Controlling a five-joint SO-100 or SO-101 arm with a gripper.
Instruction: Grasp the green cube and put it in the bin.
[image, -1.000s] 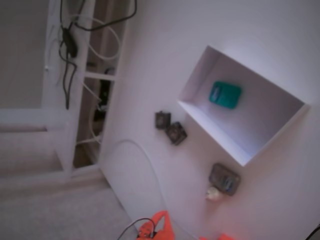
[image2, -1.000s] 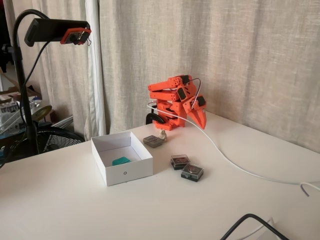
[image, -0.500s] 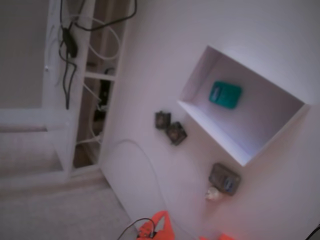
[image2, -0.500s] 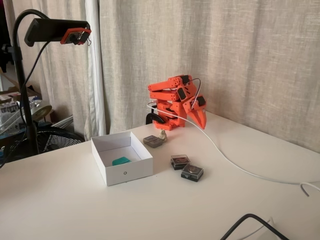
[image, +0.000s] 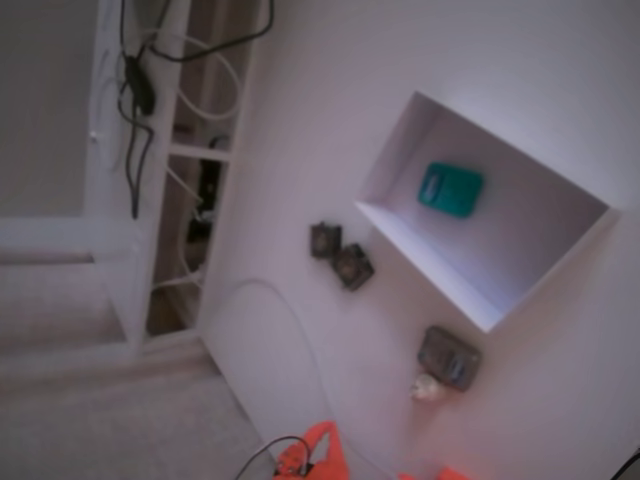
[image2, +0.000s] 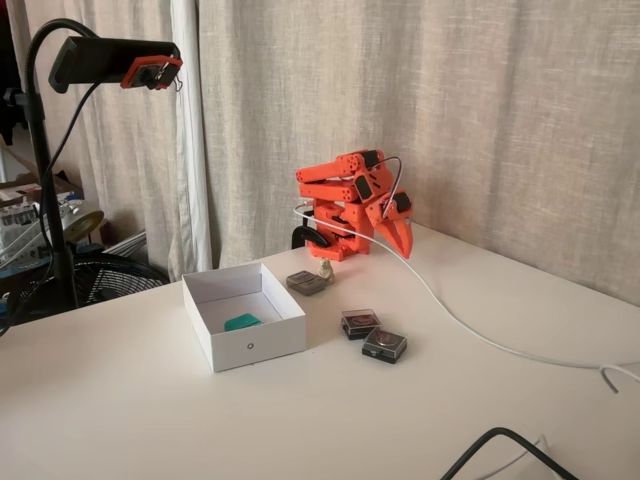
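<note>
On the bench, left side: the green cube (image2: 242, 322) lay inside the bin (image2: 250, 347) | middle: the arm sat folded up | right: the pincer (image2: 405, 243) looked pinched together, holding nothing | job looked done; best to rest.

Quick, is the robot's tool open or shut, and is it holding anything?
Tool: shut, holding nothing. The green cube lies in the bin.
</note>
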